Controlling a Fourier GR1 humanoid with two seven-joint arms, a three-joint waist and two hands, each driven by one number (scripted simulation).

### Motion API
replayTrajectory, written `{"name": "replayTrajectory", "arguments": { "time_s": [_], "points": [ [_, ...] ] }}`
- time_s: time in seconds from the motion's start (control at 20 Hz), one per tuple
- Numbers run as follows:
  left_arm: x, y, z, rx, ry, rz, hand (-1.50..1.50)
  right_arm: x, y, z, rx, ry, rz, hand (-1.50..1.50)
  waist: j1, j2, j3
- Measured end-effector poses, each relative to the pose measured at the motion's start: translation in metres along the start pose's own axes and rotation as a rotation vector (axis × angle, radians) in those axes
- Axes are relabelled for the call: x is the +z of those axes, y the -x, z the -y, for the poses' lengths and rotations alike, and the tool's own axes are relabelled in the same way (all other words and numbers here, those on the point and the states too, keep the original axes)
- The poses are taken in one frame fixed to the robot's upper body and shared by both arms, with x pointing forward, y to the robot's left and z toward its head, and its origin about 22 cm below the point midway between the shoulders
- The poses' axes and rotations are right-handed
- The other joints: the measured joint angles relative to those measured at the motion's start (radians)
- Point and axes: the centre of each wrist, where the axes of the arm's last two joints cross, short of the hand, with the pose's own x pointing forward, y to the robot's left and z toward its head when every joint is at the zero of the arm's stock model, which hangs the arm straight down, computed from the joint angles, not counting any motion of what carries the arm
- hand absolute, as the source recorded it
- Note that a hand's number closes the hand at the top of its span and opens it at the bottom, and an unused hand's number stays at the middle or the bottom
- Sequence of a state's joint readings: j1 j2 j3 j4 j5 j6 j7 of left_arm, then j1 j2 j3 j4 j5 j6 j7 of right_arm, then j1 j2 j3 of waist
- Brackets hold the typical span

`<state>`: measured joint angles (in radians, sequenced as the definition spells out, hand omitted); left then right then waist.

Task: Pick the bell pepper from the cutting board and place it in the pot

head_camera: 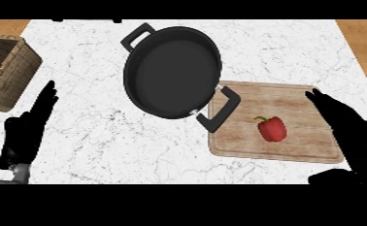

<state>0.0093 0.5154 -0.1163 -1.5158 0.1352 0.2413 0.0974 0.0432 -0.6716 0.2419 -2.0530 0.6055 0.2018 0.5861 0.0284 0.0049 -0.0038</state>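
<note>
A red bell pepper with a green stem lies on the wooden cutting board at the right. A black pot with two side handles sits left of the board; one handle overlaps the board's left edge. My right hand is open at the board's right edge, fingers straight and pointing up, to the right of the pepper and apart from it. My left hand stays open at the left edge, fingers up, well away from the pot.
A woven basket stands at the left edge of the white marble counter. Wooden floor shows past the counter's far corners.
</note>
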Motion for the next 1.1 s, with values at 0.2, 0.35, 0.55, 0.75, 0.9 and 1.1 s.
{"name": "replayTrajectory", "arguments": {
  "time_s": [0.2,0.35,0.55,0.75,0.9,1.1],
  "points": [
    [-0.003,0.002,0.005,0.005,-0.003,-0.006,0.0,-0.016,-0.027,-0.004,0.05,-0.131,-0.057,-1.5,-0.003,0.0,0.001],
    [-0.004,0.001,0.0,0.005,-0.008,-0.011,0.0,-0.031,-0.047,-0.003,0.064,-0.193,-0.078,-1.5,-0.009,-0.002,0.002],
    [-0.003,0.007,-0.002,0.005,-0.013,-0.017,0.0,-0.048,-0.064,-0.01,0.077,-0.239,-0.08,-1.5,-0.016,-0.003,0.003],
    [0.004,0.012,0.0,-0.002,-0.013,-0.016,0.0,-0.062,-0.073,-0.015,0.107,-0.253,-0.102,-1.5,-0.018,-0.004,0.003],
    [0.005,0.01,-0.002,-0.001,-0.017,-0.017,0.0,-0.066,-0.077,-0.024,0.13,-0.267,-0.118,-1.5,-0.021,-0.005,0.003],
    [0.004,0.005,-0.004,0.007,-0.018,-0.014,0.0,-0.072,-0.082,-0.031,0.147,-0.284,-0.13,-1.5,-0.023,-0.005,0.004]
  ]
}}
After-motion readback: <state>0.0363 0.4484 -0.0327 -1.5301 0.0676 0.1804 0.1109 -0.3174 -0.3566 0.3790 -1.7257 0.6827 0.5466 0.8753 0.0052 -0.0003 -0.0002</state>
